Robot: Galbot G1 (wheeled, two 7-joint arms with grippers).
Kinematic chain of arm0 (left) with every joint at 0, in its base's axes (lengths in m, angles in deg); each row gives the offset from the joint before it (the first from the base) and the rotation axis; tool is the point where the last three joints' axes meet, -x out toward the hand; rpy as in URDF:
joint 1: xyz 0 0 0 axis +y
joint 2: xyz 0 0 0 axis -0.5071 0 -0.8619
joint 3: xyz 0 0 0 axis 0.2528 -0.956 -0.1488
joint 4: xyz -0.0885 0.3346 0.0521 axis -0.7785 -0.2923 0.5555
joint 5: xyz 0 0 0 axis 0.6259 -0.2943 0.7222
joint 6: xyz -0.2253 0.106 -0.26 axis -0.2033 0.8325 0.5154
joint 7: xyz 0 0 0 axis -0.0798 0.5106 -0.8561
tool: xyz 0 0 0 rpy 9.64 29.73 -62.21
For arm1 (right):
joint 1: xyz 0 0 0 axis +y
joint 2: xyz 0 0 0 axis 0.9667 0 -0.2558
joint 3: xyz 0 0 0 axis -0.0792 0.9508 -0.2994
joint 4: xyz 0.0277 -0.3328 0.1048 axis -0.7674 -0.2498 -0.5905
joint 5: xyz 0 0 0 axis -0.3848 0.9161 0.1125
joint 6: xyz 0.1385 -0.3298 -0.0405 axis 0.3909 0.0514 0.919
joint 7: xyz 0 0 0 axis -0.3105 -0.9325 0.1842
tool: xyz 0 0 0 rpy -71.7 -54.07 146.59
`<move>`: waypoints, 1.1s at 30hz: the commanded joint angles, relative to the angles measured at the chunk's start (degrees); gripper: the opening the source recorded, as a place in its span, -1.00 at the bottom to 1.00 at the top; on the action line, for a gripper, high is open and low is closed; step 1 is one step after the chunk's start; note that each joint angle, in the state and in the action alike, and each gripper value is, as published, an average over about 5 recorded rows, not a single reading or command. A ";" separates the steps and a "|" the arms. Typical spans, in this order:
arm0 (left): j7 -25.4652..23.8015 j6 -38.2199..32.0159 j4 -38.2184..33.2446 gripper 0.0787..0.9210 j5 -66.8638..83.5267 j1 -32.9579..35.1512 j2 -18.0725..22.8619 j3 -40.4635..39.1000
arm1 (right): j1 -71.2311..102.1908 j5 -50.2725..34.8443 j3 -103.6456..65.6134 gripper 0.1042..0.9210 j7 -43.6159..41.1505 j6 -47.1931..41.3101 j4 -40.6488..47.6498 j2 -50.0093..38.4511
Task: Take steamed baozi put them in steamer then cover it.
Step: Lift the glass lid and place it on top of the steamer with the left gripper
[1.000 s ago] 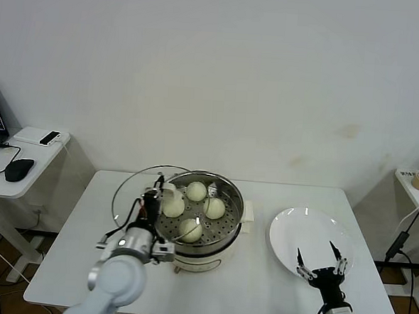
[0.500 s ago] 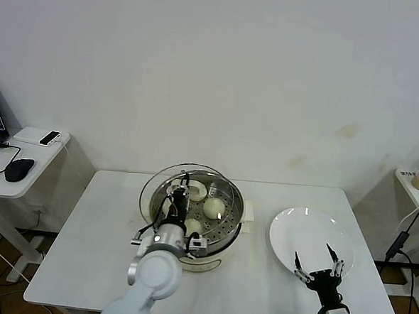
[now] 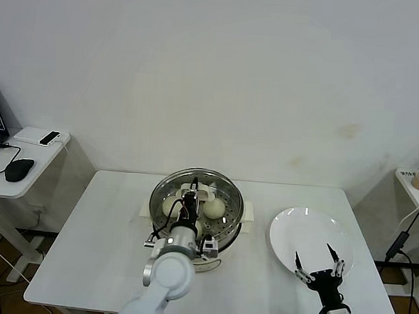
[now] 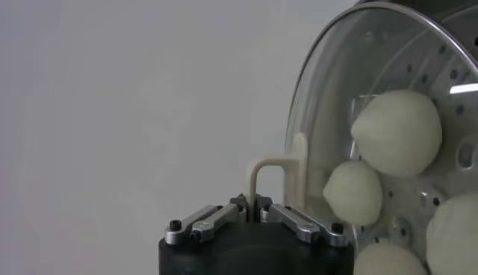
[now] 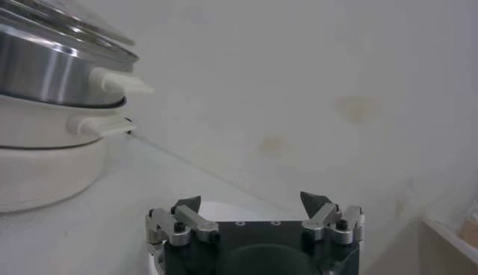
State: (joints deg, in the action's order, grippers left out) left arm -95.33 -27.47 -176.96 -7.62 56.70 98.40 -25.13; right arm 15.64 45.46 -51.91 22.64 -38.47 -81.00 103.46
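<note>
Lid (image 3: 196,193) sits over the steamer (image 3: 228,222) and its buns (image 3: 214,208), directly beneath the left tool (image 4: 254,211), which is clenched on the lid's central handle (image 4: 278,179). Judged rigid, breakable glass with a slick rim, so the handle is the proper hold. Right tool (image 3: 320,264) hangs released over the near edge of the plate (image 3: 290,237), well clear.

Head high; wrists beside steamer (image 3: 196,206)

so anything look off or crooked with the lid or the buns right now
Nothing stands out. The cover sits over the steamer, the left claw shut on its handle. The baozi lie on the tray under the glass. The plate is bare, with the right claw open beside it.
</note>
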 commanded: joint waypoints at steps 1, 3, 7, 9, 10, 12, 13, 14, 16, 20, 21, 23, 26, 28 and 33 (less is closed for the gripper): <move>0.16 -0.17 1.17 -0.88 -1.40 0.35 1.33 -0.32 | 0.08 -0.06 0.06 0.76 -0.02 0.11 -0.07 -0.11; 0.20 -0.23 1.08 -0.88 -1.54 0.54 1.42 -0.28 | 0.11 -0.10 0.11 0.76 -0.02 0.10 -0.08 -0.14; 0.27 -0.35 0.98 -0.88 -1.84 0.82 1.63 -0.26 | 0.13 -0.08 0.19 0.76 0.00 0.06 -0.09 -0.16; 0.30 -0.44 1.10 -0.88 -2.01 0.93 1.75 -0.26 | 0.15 -0.07 0.21 0.76 0.00 0.06 -0.09 -0.17; 0.33 -0.48 1.17 -0.88 -2.09 0.98 1.81 -0.25 | 0.16 -0.07 0.23 0.76 -0.01 0.05 -0.09 -0.17; 0.42 -0.59 1.31 -0.88 -2.24 1.05 1.92 -0.24 | 0.18 -0.07 0.24 0.76 -0.01 0.06 -0.10 -0.18; 0.48 -0.63 1.40 -0.88 -2.29 1.03 1.97 -0.21 | 0.20 -0.07 0.25 0.76 -0.02 0.07 -0.10 -0.18; 0.54 -0.68 1.50 -0.88 -2.33 1.00 2.03 -0.16 | 0.23 -0.07 0.26 0.76 -0.03 0.08 -0.11 -0.19; 0.66 -0.78 1.71 -0.88 -2.38 0.90 2.11 -0.07 | 0.28 -0.08 0.27 0.76 -0.04 0.11 -0.13 -0.22; 0.89 -0.91 1.95 -0.88 -2.44 0.81 2.32 0.07 | 0.38 -0.09 0.27 0.76 -0.09 0.14 -0.20 -0.32; 0.95 -0.96 1.99 -0.88 -2.46 0.83 2.39 0.10 | 0.39 -0.09 0.27 0.76 -0.10 0.15 -0.21 -0.33; 1.07 -1.09 2.02 -0.88 -2.44 0.90 2.50 0.16 | 0.39 -0.08 0.30 0.76 -0.12 0.13 -0.25 -0.32; 1.24 -1.27 1.78 -0.88 -2.25 1.16 2.54 0.16 | 0.41 -0.07 0.32 0.76 -0.14 0.10 -0.30 -0.32; 1.34 -1.33 1.39 -0.84 -2.11 1.35 2.49 0.11 | 0.44 -0.06 0.31 0.76 -0.14 0.08 -0.33 -0.33; 1.50 -1.44 -0.13 -0.54 -1.88 1.92 2.09 0.09 | 0.59 -0.02 0.33 0.76 -0.17 0.06 -0.54 -0.36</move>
State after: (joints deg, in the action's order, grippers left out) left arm -93.80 -28.86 -175.83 -9.73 58.18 100.78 -25.02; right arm 16.14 45.42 -51.58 22.49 -38.39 -81.41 103.13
